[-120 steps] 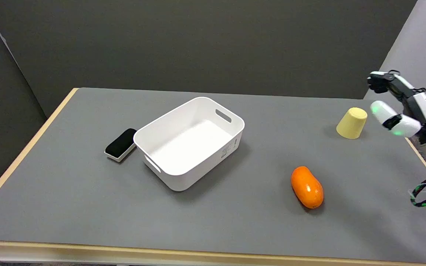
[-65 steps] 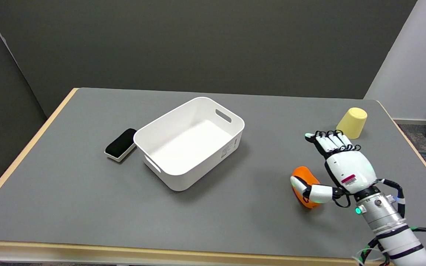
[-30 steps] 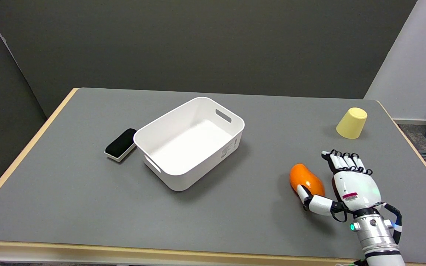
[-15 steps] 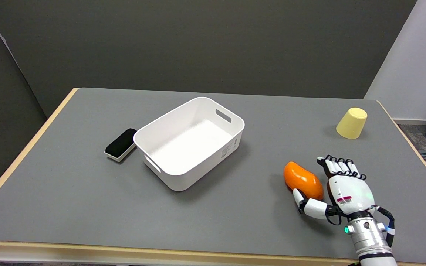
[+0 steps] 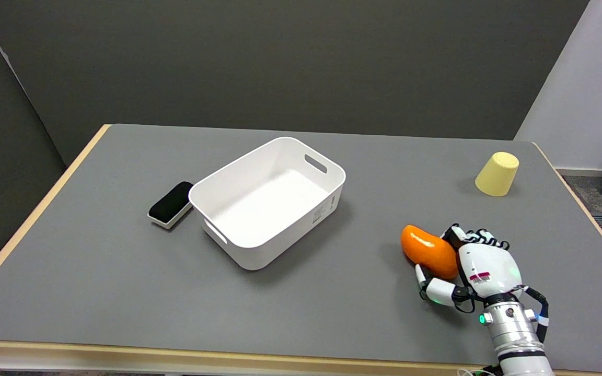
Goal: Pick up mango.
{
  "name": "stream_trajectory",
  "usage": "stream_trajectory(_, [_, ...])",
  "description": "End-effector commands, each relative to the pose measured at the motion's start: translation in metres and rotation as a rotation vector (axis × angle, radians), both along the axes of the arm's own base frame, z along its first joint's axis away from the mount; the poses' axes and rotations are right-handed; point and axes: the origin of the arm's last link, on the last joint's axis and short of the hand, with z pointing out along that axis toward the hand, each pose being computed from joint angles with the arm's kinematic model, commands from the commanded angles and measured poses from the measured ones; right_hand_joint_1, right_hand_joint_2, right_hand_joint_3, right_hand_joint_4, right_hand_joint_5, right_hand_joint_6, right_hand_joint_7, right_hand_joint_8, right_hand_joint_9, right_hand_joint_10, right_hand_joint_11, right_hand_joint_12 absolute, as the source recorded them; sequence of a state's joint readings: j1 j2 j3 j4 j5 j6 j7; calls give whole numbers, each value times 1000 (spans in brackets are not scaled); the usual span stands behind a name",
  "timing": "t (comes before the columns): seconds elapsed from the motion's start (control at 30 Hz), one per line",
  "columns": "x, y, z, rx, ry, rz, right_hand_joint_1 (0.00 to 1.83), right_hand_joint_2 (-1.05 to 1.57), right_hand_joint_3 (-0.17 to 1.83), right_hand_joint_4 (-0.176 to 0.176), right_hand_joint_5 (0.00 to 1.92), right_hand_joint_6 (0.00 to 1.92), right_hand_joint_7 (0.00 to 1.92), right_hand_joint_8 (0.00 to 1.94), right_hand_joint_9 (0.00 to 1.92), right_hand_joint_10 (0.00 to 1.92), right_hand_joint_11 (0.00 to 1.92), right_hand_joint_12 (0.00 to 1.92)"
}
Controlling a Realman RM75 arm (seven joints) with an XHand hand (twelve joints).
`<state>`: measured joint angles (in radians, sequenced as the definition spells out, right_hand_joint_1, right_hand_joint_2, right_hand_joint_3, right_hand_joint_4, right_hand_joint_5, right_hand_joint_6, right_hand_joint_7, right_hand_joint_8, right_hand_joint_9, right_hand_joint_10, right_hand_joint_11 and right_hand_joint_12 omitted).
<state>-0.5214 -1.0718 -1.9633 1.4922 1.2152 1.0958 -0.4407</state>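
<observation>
In the head view, the right hand (image 5: 476,266) is reaching in from the lower right corner, its forearm cut off by the bottom edge of the picture. It is sitting against the right end of the mango (image 5: 427,251), which is lying on the grey table (image 5: 123,271) near the front right, well apart from the other things. The fingers (image 5: 476,237) are curling in over the far side of the fruit, bunched close together, while the thumb (image 5: 434,287) is pressing in from the near side just under it. The white back of the hand is covering the palm, so how much of the mango is sitting inside the grasp is hidden, and whether it is lifting clear of the table is hard to make out.

A white bin (image 5: 269,201) is standing open near the middle of the table. A black eraser (image 5: 170,204) is lying just beside its left corner, close enough that a gap is hard to judge. A yellow cup (image 5: 497,174) is standing upside down and tilted near the far right edge.
</observation>
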Motion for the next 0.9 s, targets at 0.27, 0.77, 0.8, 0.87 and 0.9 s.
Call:
stream_trajectory(0.27, [48, -40, -3, 88, 135, 209, 1009, 1089, 434, -117, 677, 1532, 883, 1416, 730, 1338, 528, 1732])
stream_trajectory(0.77, [162, -171, -56, 380, 226, 446, 1007, 1083, 447, -112, 677, 1536, 869, 1501, 745, 1341, 545, 1735])
stream_trajectory(0.8, [164, -178, -62, 398, 222, 443, 1005, 1082, 449, -109, 678, 1535, 868, 1504, 747, 1341, 547, 1735])
stream_trajectory(0.87, [169, -198, -79, 449, 213, 428, 1001, 1079, 453, -102, 680, 1535, 867, 1510, 752, 1341, 552, 1734])
stream_trajectory(0.9, [168, -205, -85, 469, 211, 415, 999, 1079, 454, -98, 681, 1534, 866, 1513, 754, 1342, 554, 1734])
